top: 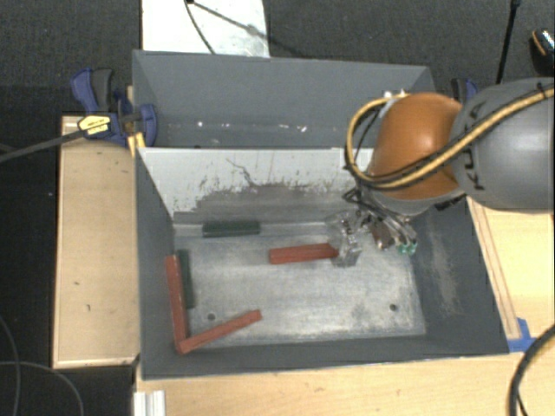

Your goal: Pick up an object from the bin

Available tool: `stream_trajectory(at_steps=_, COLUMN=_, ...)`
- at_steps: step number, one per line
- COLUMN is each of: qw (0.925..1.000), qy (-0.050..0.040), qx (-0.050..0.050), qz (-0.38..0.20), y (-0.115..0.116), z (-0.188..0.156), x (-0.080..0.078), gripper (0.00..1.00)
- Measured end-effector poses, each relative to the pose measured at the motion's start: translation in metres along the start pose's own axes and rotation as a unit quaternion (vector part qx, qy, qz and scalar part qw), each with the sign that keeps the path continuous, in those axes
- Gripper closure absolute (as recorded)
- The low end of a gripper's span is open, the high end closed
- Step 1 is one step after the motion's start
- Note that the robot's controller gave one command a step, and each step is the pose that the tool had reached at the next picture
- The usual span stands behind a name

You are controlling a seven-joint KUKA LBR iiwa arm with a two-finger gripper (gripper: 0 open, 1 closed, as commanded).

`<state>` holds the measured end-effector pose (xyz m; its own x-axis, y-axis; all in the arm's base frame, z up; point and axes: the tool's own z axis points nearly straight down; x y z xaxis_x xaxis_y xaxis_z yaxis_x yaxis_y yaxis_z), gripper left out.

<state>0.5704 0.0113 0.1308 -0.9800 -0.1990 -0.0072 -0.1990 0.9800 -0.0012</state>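
Orange wrist cover (416,146), fingers (347,251) at right end of red bar (302,254) — long axis left-right, cannot tell if clamped

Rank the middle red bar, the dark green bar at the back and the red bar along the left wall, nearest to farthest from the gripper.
1. Middle red bar, its right end beside the gripper.
2. Dark green bar, at the back, left of centre.
3. Left-wall red bar, far left side.

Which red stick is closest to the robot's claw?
The middle red stick: its right end lies beside the gripper. The red stick at the left side and the slanted red stick sit far away.
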Motion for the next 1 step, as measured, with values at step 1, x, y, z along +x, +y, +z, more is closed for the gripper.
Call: stream_trajectory(at_steps=1, qw=1.0, qy=-0.0026, qx=0.0, qz=-0.001, y=0.0174, z=-0.1137, x=-0.0179, gripper=1.0)
